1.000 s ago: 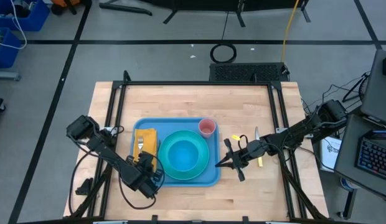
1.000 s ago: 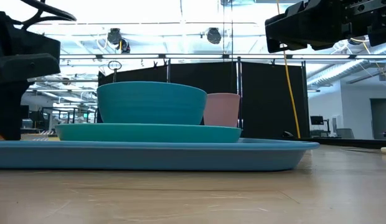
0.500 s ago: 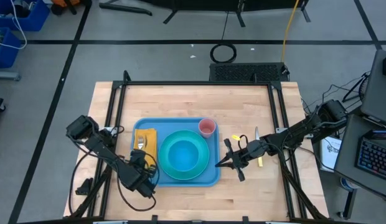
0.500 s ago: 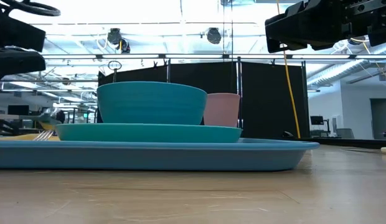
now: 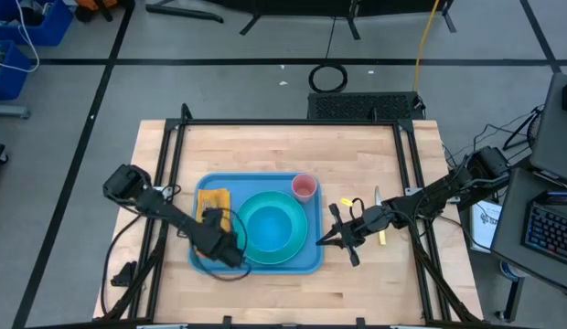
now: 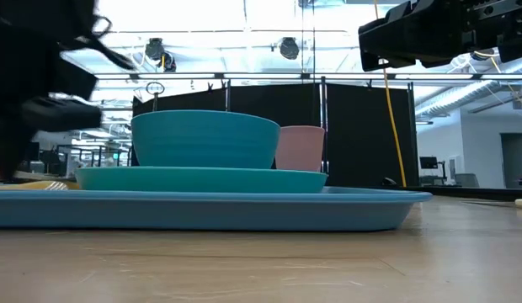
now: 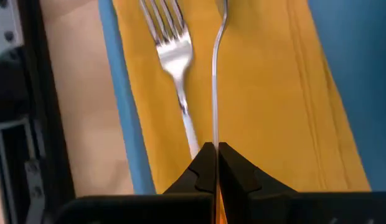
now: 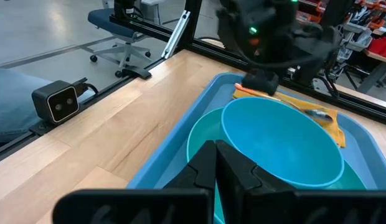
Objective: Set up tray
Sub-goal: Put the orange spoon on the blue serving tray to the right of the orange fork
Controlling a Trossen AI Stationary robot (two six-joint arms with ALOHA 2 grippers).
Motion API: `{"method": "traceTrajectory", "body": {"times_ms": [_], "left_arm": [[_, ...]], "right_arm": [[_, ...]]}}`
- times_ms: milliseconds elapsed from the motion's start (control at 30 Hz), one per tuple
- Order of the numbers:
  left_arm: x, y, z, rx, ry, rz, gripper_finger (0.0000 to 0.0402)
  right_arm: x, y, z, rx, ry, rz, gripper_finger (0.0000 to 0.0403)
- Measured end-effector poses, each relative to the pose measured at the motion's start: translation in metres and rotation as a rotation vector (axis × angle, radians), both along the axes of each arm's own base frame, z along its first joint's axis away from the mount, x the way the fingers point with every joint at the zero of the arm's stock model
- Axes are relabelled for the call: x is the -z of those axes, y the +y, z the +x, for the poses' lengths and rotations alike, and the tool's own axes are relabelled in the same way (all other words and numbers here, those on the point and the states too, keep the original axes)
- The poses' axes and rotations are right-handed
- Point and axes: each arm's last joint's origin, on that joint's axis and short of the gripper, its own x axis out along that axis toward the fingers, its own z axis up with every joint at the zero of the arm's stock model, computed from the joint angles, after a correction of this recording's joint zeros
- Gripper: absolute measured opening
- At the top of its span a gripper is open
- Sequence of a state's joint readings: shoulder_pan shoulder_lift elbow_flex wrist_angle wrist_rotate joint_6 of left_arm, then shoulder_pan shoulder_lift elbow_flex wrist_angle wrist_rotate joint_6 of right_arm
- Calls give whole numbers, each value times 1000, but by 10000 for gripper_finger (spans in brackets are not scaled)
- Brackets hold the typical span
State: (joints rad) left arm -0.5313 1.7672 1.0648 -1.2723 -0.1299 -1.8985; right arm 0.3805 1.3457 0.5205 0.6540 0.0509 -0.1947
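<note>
Wooden worktop (image 5: 283,151) carries the tray (image 5: 306,260) already holding napkin (image 7: 268,81), fork (image 7: 174,56), plate (image 6: 202,179), bowl (image 5: 268,226) and cup (image 5: 304,187), while left gripper (image 7: 215,152) clamps a second utensil (image 7: 215,93) over the napkin, right gripper (image 8: 215,155) idling shut to the tray's right, so the setup looks nearly finished.

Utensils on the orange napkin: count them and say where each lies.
2. A fork lies flat on the napkin in the tray. A second thin utensil sits beside it, its handle pinched by the shut left gripper. Others may be hidden.
</note>
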Motion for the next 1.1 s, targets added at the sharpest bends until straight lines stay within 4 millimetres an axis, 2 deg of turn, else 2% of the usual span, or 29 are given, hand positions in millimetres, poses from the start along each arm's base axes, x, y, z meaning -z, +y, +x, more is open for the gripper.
{"method": "traceTrajectory", "body": {"times_ms": [100,300,700,933,1100], "left_arm": [[2,8,-1,-6,51,-9,2],[1,7,-6,-24,100,-9,2],[6,8,5,-24,-4,-48,6],[22,16,0,-37,-10,-84,13],[23,14,-2,-30,-12,-90,14]], "right_arm": [[0,0,0,0,0,0,0],[0,0,0,0,3,-1,0],[0,0,0,0,0,0,0],[1,0,0,0,9,-4,0],[1,0,0,0,9,-3,0]]}}
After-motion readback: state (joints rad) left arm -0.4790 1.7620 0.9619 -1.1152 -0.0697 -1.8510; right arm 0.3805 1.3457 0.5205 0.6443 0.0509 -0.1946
